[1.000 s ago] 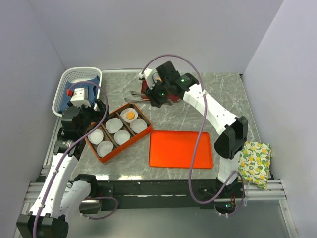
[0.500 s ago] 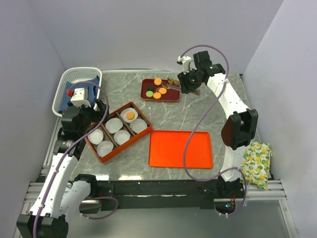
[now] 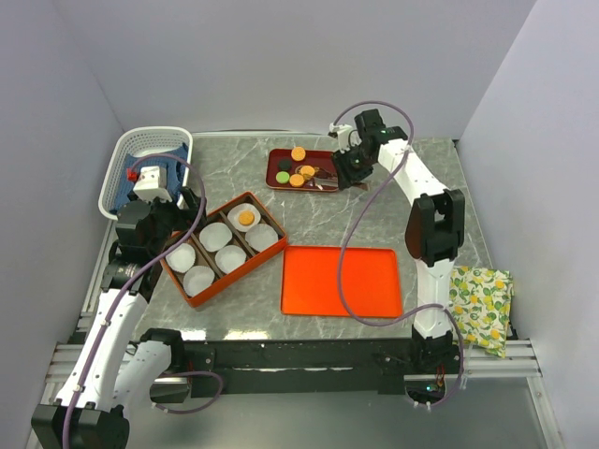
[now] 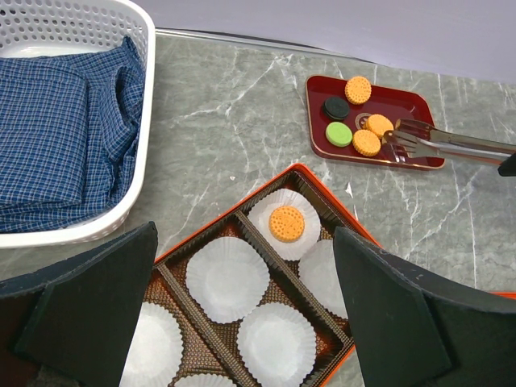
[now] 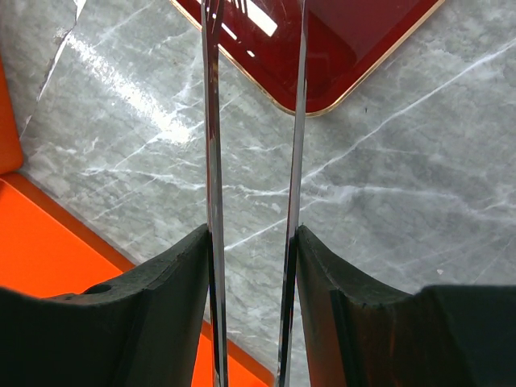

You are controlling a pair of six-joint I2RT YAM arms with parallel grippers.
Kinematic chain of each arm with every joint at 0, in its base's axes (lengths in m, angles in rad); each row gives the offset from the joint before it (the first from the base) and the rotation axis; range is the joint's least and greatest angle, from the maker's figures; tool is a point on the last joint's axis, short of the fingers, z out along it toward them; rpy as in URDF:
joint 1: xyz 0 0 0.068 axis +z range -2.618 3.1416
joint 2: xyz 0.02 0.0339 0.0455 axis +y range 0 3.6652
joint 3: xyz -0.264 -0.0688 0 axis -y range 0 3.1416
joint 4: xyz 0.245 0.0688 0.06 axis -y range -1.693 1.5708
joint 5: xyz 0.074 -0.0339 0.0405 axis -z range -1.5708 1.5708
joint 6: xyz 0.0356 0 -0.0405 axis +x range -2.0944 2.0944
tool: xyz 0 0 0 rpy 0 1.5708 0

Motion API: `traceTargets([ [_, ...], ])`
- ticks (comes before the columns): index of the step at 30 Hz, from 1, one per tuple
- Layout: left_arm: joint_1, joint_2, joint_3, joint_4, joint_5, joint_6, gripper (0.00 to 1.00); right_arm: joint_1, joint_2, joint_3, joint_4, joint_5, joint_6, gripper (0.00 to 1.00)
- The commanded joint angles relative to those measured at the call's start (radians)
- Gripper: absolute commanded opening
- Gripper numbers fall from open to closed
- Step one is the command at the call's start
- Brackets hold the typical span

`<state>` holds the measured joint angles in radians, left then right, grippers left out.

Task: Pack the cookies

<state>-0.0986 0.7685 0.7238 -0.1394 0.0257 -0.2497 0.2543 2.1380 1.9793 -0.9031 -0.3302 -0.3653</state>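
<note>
A dark red tray (image 3: 326,157) at the back holds three orange cookies (image 3: 298,152), one green cookie (image 3: 283,175) and one black cookie (image 3: 284,165). They also show in the left wrist view, where the green cookie (image 4: 339,134) lies below the black one (image 4: 335,107). A fourth orange cookie (image 3: 246,218) lies in a white paper cup in the orange box (image 3: 221,278). My right gripper (image 3: 354,166) (image 5: 251,242) is shut on metal tongs (image 4: 439,145) (image 5: 212,121). The tong tips are apart and rest on the tray's right part beside an orange cookie (image 4: 367,143). My left gripper (image 3: 176,227) (image 4: 242,306) is open and empty above the box.
The box (image 4: 201,234) holds several white paper cups (image 4: 227,278). A flat orange lid (image 3: 342,281) lies at the front centre. A white basket (image 3: 126,150) with a blue checked cloth (image 4: 56,137) stands at the back left. A lemon-print cloth (image 3: 482,309) lies at the right edge.
My right arm swung from above the tray to its right end. The tongs now reach onto the red tray from the right. The left arm has not moved.
</note>
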Motion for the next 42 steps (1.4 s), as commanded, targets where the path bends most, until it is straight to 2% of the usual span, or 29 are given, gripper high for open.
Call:
traceTargets([
  [1,0.0,0.0,0.009,0.027,0.003,0.012,0.96,-0.007,0.005,0.073,0.012,0.002,-0.009,0.51],
  [13,0.002,0.005,0.009,0.026,0.003,0.013,0.97,-0.007,0.088,0.165,-0.01,0.0,-0.008,0.52],
  [32,0.002,0.009,0.009,0.026,0.0,0.015,0.96,0.022,0.143,0.22,-0.016,0.036,-0.02,0.52],
  [38,0.0,0.008,0.011,0.027,0.002,0.015,0.96,0.023,0.132,0.201,-0.008,0.049,-0.021,0.49],
  [42,0.002,0.005,0.009,0.027,0.002,0.013,0.96,0.023,0.1,0.17,0.003,0.042,-0.02,0.38],
])
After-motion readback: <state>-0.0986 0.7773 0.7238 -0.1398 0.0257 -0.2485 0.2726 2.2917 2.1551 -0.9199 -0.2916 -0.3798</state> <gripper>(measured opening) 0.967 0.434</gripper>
